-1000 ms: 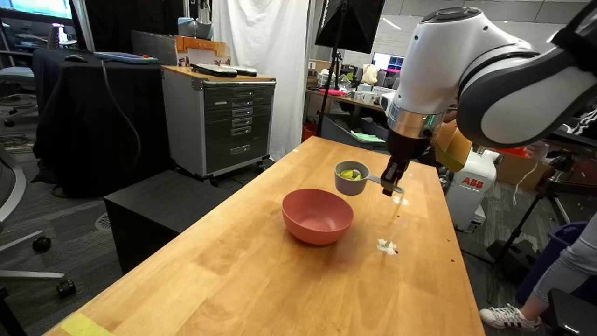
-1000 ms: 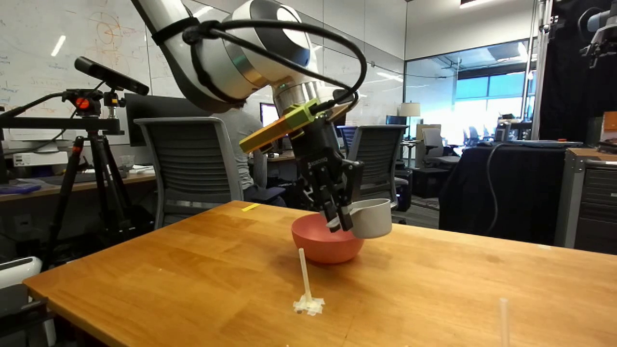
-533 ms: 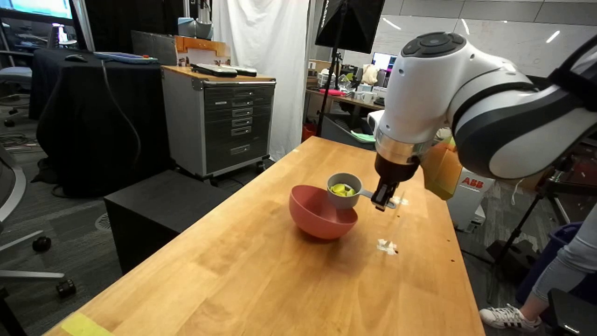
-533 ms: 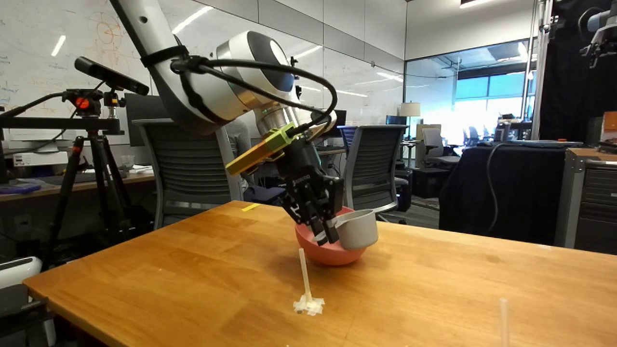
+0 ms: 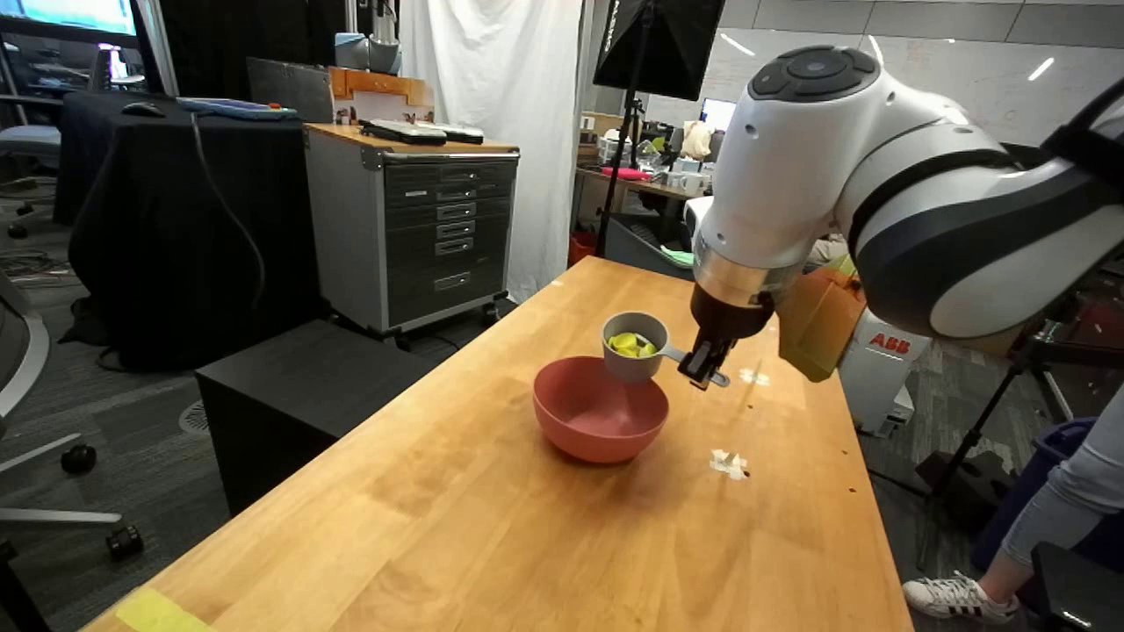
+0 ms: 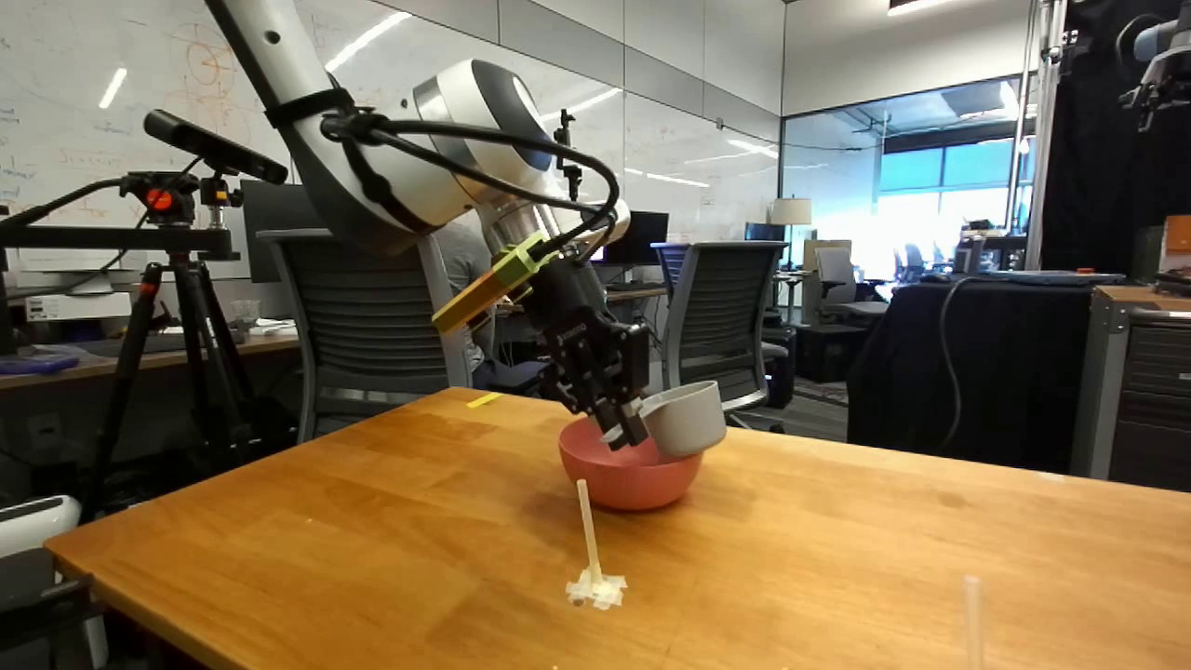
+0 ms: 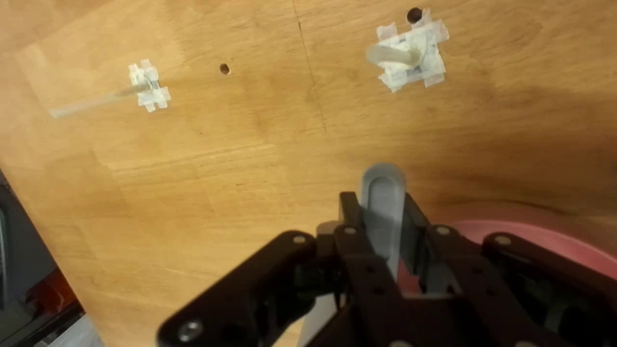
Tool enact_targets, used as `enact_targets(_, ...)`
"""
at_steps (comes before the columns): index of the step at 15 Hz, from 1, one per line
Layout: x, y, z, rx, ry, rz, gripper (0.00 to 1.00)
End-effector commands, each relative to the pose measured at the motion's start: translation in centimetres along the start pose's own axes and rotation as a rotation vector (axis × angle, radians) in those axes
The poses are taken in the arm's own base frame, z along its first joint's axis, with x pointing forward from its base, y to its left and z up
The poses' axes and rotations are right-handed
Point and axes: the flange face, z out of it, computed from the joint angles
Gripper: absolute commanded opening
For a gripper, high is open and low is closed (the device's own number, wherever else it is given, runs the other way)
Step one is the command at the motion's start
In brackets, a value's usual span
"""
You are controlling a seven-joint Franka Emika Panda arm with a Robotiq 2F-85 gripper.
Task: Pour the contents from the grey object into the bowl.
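The small grey cup (image 5: 629, 369) is held by its handle in my gripper (image 5: 700, 373), at the height of the bowl's rim. Yellow-green pieces (image 5: 630, 345) lie inside it. The pink-red bowl (image 5: 597, 430) stands level on the table, and the cup overlaps its rim in both exterior views. In an exterior view the cup (image 6: 690, 423) is slightly tilted, its handle side lower, in front of the bowl (image 6: 633, 486); its contents are hidden there. In the wrist view my gripper (image 7: 381, 207) is shut on the flat grey handle, and part of the bowl's rim (image 7: 544, 238) shows at the right.
A thin upright clear stick (image 6: 588, 526) is taped to the wooden table (image 6: 419, 521) near the bowl. Another clear stick (image 6: 973, 614) stands farther along. A black box (image 5: 307, 377) is beside the table.
The cup came down toward the bowl and half a second ago the bowl was tipped and shifted. Now the cup is slightly higher, and the bowl is level again.
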Motion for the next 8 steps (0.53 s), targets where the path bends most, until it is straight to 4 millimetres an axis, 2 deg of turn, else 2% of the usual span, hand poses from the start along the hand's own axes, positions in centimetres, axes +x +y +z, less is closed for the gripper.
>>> enact_targets(1,1.43,0.66,-3.69,-0.037,0.073,0.062,0.06)
enact_targets(5,2.07,1.22,-4.37,-0.105,0.14,0.095,0.06)
enact_targets(8,1.56,1.35,-3.56,-0.164,0.153,0.106,0.06)
